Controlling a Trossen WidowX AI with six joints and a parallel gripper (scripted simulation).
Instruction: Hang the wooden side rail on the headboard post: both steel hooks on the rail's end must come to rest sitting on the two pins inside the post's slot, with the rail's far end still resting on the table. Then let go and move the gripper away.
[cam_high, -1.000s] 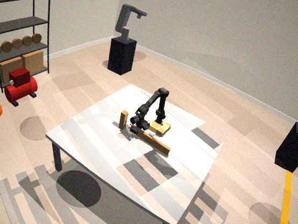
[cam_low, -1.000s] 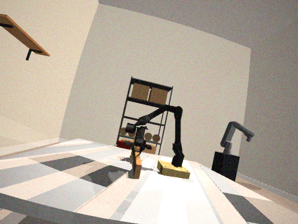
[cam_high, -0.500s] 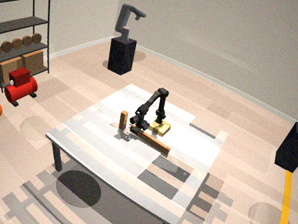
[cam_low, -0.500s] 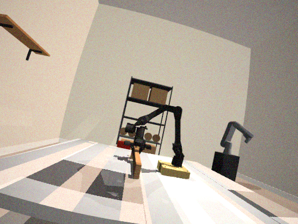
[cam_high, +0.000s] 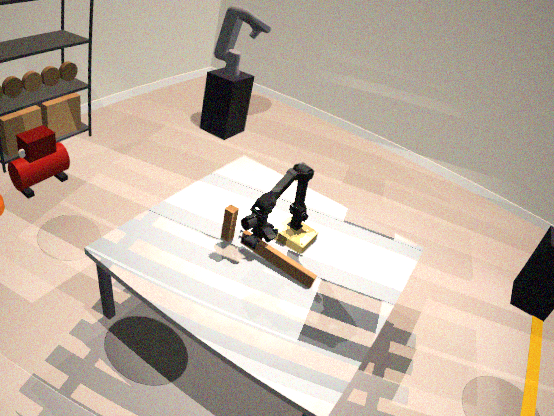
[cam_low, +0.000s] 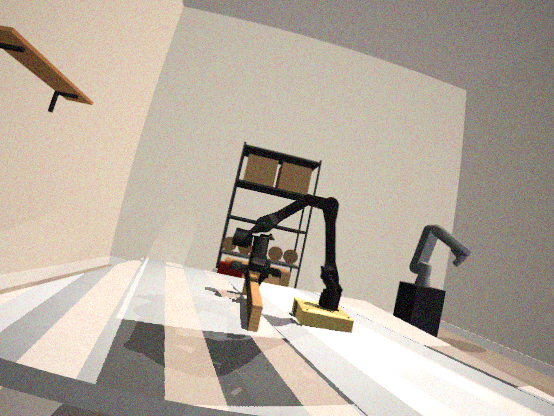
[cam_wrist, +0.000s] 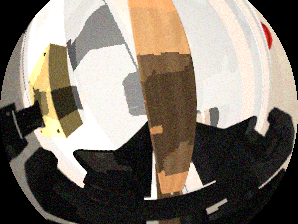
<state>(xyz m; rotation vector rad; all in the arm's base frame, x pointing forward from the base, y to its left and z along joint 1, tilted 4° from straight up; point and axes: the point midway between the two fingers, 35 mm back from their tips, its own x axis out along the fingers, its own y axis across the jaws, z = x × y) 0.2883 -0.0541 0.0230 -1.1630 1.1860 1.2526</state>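
Observation:
The headboard post (cam_high: 229, 224) stands upright on the table; in the exterior view it is mostly hidden behind the rail and gripper. The wooden side rail (cam_high: 289, 264) (cam_low: 254, 306) (cam_wrist: 170, 95) lies on edge, its near end toward the post and its far end down at the table. A small gap shows between rail and post in the top view. My gripper (cam_high: 258, 239) (cam_low: 255, 274) (cam_wrist: 162, 121) is shut on the rail near its post-side end, one finger on each side. The hooks, the slot and the pins cannot be made out, so their contact cannot be told.
The arm's yellow base block (cam_high: 299, 239) (cam_low: 322, 316) (cam_wrist: 57, 90) stands on the table (cam_high: 175, 240) beside the rail. Beyond the table are a shelf rack, a red compressor (cam_high: 40, 165) and a grey arm on a black pedestal (cam_high: 226, 105) (cam_low: 417, 307).

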